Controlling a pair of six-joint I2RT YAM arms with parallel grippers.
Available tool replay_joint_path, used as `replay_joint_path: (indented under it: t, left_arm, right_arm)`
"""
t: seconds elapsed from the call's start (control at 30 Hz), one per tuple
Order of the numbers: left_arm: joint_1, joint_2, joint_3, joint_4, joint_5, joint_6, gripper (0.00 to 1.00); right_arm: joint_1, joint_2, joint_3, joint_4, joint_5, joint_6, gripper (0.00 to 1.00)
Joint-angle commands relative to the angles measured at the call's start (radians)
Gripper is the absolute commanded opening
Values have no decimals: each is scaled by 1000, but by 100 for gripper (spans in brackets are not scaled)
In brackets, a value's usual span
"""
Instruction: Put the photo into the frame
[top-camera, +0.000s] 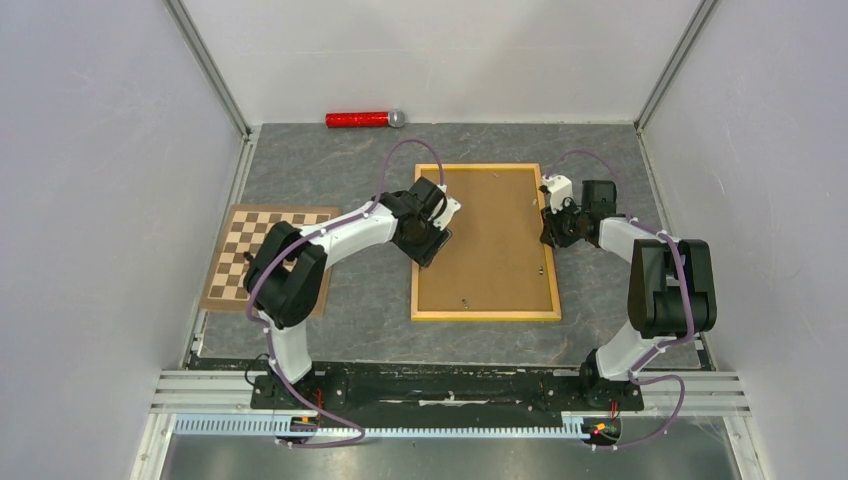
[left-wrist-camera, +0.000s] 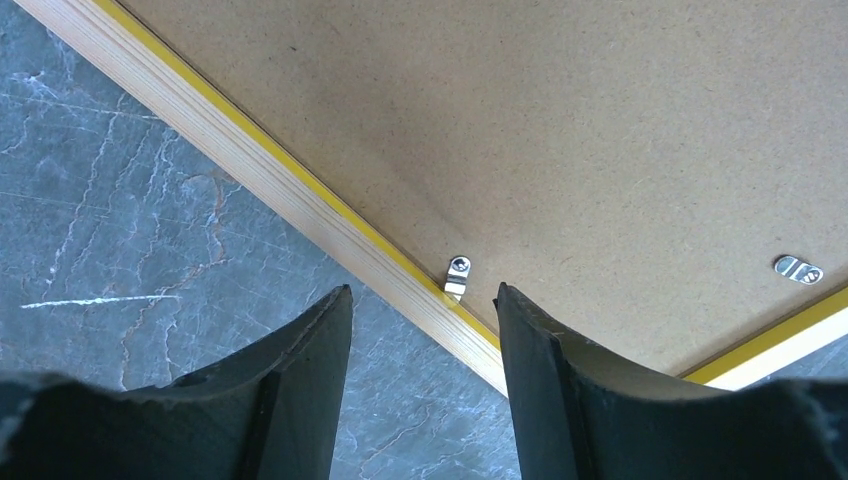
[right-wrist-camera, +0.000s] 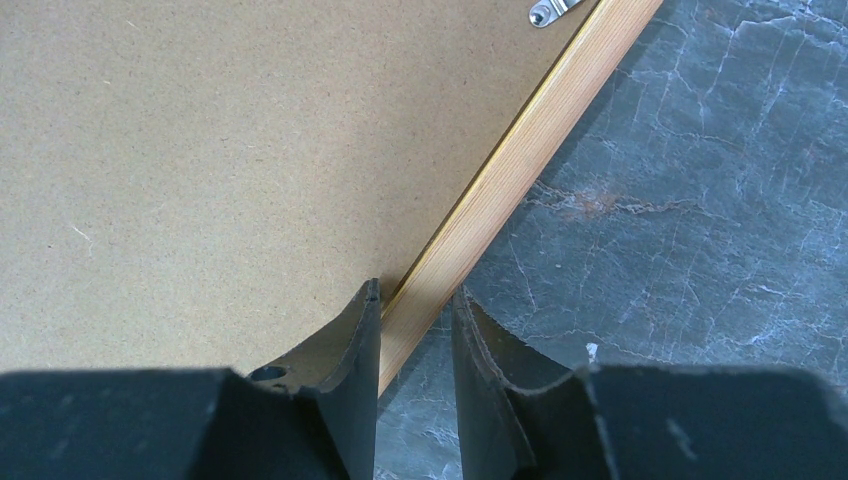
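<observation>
Clamping frame (top-camera: 486, 315) right rail, right gripper (right-wrist-camera: 415, 295); left gripper (left-wrist-camera: 422, 290) released over left rail; backing board (top-camera: 490, 240) fills frame; chessboard (top-camera: 240, 250) left.

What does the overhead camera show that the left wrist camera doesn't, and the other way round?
Only the overhead view shows the chessboard, the red glittery tube by the far wall, the right gripper at the frame's right rail, and the frame's whole outline. Only the left wrist view shows, close up, two small metal clips at the backing board's edge and the rail's yellow inner lip. Both show the left gripper, open, the brown backing board in the frame, and the grey table.
</observation>
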Motion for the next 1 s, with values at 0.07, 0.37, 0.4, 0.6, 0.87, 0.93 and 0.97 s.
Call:
replay_joint_path:
  t: [0.07,0.37,0.4,0.6,0.87,0.93,0.97]
  left_arm:
    - [3,4,-5,22,-22,4,62]
    - [5,-57,-3,29,60,43,63]
    - [5,-63,0,23,64,47,63]
    - [5,-91,17,2,29,64,63]
    - [49,-63,47,9,-84,6,70]
    - [82,-52,56,15,-53,-16,74]
    - [100,-44,59,15,-40,-25,75]
  right_arm:
    - [3,-4,-22,-55,-5,-54,0]
    - [3,-29,-13,-70,-10,-54,0]
    - [3,-29,-12,-73,-9,-53,0]
    - [3,-35,10,-87,-12,-46,2]
    - [3,-61,32,-96,-5,-15,28]
    - [3,-74,33,-97,3,-9,34]
    - [3,-81,33,-96,4,-7,36]
